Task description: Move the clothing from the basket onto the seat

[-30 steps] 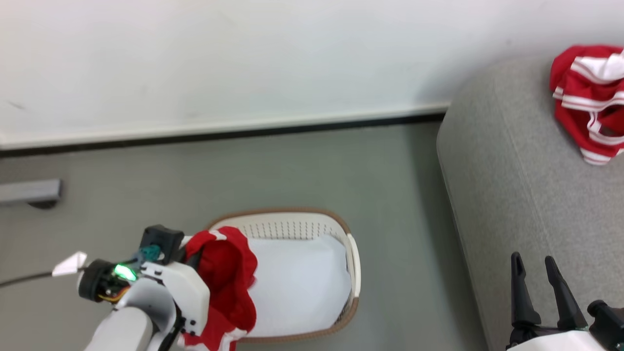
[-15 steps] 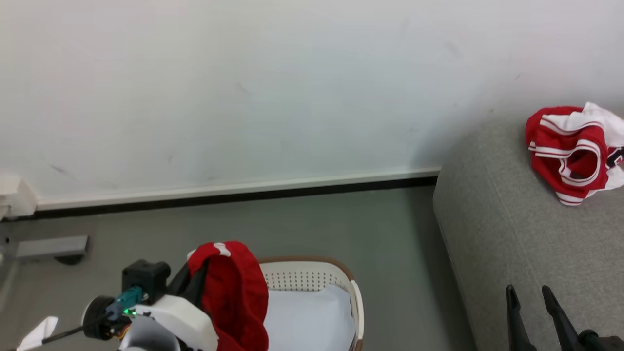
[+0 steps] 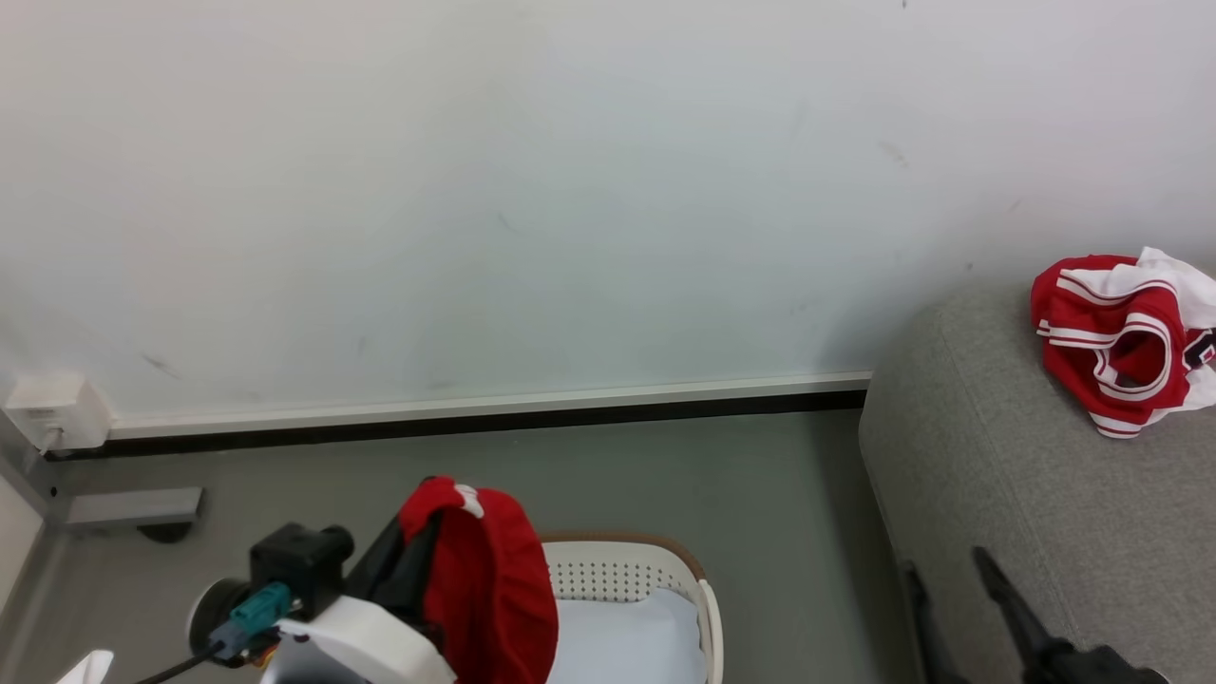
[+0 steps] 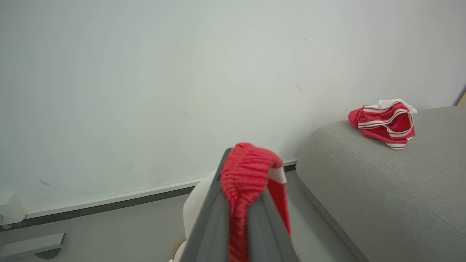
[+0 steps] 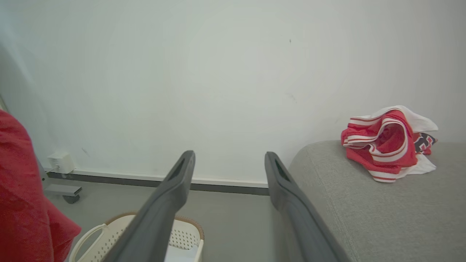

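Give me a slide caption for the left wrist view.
Left gripper shut on a red garment, a second garment lying on the grey seat beyond.

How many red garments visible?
2: one red fabric jersey in left fingers by cream plastic basket; one red-and-white jersey on grey fabric seat. Basket may hide more.

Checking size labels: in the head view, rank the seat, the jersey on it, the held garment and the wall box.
1. seat
2-3. jersey on the seat and held garment look alike; the latter is nearer
4. wall box

Homelike room: upholstered seat point(image 3: 997, 494), laundry basket point(image 3: 608, 578)
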`<state>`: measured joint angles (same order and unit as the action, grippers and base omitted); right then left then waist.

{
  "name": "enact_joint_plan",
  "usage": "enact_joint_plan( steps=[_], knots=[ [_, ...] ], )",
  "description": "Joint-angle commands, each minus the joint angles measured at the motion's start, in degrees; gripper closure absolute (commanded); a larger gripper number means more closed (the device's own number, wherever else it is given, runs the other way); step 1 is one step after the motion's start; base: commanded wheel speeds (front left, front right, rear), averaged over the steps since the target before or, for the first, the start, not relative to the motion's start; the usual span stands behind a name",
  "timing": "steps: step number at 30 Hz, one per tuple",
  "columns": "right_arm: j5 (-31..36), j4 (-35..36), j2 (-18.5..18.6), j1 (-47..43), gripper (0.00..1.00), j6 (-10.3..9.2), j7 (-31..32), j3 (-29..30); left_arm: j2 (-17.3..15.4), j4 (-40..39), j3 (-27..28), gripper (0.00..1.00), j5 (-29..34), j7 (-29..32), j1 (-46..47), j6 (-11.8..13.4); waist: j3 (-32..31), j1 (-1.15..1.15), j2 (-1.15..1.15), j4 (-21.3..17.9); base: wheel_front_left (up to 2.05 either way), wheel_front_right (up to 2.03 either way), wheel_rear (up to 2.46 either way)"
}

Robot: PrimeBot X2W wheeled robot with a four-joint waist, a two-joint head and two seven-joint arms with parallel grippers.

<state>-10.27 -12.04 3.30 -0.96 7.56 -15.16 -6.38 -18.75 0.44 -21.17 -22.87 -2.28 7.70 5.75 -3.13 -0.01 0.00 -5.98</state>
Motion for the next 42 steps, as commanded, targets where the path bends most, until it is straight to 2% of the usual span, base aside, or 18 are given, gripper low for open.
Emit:
enact_joint_plan(
  steps=[1,3,4,8,16,17,23,28,29,30,31,34,35,37,38,39,42],
  knots=[
    [-0.8,0.2,0.9,1.6,0.00,-0.15,0.0,-2.1,-0.1,-1.2,-0.4,1.00,0.0,0.4,0.7,-0.5,0.1,0.01,0.00,0.2,0.00,0.00,0.00],
    [-1.5,0.0,1.5,2.4,0.00,-0.14,0.0,-4.1,0.1,-1.9,-0.9,1.00,0.1,0.8,1.1,-0.8,0.2,0.01,0.00,0.4,0.00,0.00,0.00],
    [-3.3,-0.2,2.6,4.2,0.00,-0.15,0.0,-8.7,0.3,-3.1,-2.1,1.00,0.3,1.8,2.1,-1.6,0.5,0.01,0.00,0.9,0.00,0.00,0.00],
    [-7.4,-1.0,5.9,9.1,0.00,-0.15,0.6,-18.7,0.6,-4.6,-4.7,1.00,0.9,3.7,3.9,-3.2,0.8,0.01,0.00,1.7,0.00,0.00,0.00],
    [-16.3,-0.5,10.7,19.7,0.00,-0.15,1.4,-36.6,2.6,-4.6,-9.7,1.00,1.8,5.4,7.4,-6.5,1.5,0.01,0.00,2.3,0.00,0.00,0.00],
    [-16.3,-0.5,10.7,19.7,0.00,-0.15,1.4,-36.6,2.6,-4.6,-9.7,1.00,1.8,5.4,7.4,-6.5,1.5,0.01,0.00,2.3,0.00,0.00,0.00],
    [-21.4,-0.6,13.3,26.1,0.00,-0.15,1.6,-45.3,4.3,-4.9,-14.0,1.00,2.0,6.3,9.0,-9.2,1.8,0.01,0.00,2.3,0.00,0.00,0.00],
    [-24.3,-2.1,14.3,28.5,0.00,-0.15,1.0,-48.2,4.8,-5.0,-16.3,1.00,1.2,6.7,9.5,-10.3,1.8,0.01,0.00,2.2,0.00,0.00,0.00],
    [-25.1,-2.4,14.2,28.7,0.24,-0.14,1.0,-48.9,4.9,-5.0,-16.4,1.00,1.1,6.6,9.5,-10.4,1.8,0.01,0.00,2.2,0.00,0.00,0.00],
    [-25.8,-2.6,14.3,28.9,0.68,-0.15,1.1,-49.2,4.9,-4.9,-16.7,1.00,1.1,6.7,9.5,-10.5,1.8,0.01,0.00,2.1,0.00,0.00,0.00],
    [-26.6,-3.0,14.4,29.2,1.00,-0.15,1.1,-49.6,4.9,-4.8,-16.8,1.00,1.2,6.7,9.5,-10.5,1.8,0.01,0.00,2.1,0.00,0.00,0.00],
    [-28.8,-3.8,14.8,29.4,1.00,-0.15,0.9,-50.3,4.8,-4.5,-17.0,1.00,1.3,6.3,9.4,-10.2,1.9,0.01,0.00,1.8,0.00,0.00,0.00],
    [-29.2,-4.1,15.0,29.4,1.00,-0.15,0.9,-50.4,4.7,-4.4,-17.0,0.91,1.4,6.2,9.3,-10.2,1.9,0.01,0.00,1.7,0.00,0.00,0.00],
    [-30.2,-4.5,15.2,29.3,1.00,-0.15,0.8,-50.0,4.5,-4.1,-17.1,0.54,1.9,5.9,9.3,-9.9,2.1,0.01,0.00,1.3,0.00,0.00,0.00],
    [-30.6,-4.5,15.4,29.3,1.00,-0.15,0.6,-49.6,4.5,-3.9,-17.1,0.18,2.0,5.8,9.3,-9.9,2.1,0.01,0.00,1.1,0.00,0.00,0.00],
    [-30.9,-4.6,15.7,29.2,1.00,-0.15,0.5,-49.3,4.5,-3.7,-17.1,0.00,2.1,5.6,9.2,-9.8,2.2,0.01,0.00,0.8,0.00,0.00,0.00],
    [-31.0,-4.4,16.4,28.9,1.00,-0.15,0.4,-47.5,4.7,-2.9,-17.2,0.00,2.1,5.2,8.9,-9.4,2.5,0.01,0.00,-0.7,0.00,0.00,0.00]
  ],
)
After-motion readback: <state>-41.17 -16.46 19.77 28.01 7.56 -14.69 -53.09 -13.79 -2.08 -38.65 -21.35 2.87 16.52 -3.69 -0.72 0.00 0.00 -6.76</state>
